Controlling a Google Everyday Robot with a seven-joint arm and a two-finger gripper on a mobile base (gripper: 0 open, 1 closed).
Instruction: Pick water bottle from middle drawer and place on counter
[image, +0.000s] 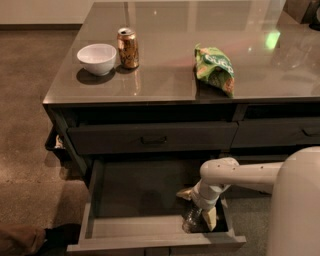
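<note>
The middle drawer (130, 197) is pulled open below the counter (165, 82). The water bottle (190, 220), clear and ribbed, lies in the drawer's front right corner, close to the front wall. My gripper (201, 212) hangs down from the white arm into that corner, right over and against the bottle. The wrist hides part of the bottle.
On the counter stand a white bowl (97, 58) and an orange-gold soda can (128, 47) at the left, and a green chip bag (215, 67) in the middle. A shut drawer with a black handle (152, 139) sits above the open one. A dark shape (30, 239) lies on the floor at the lower left.
</note>
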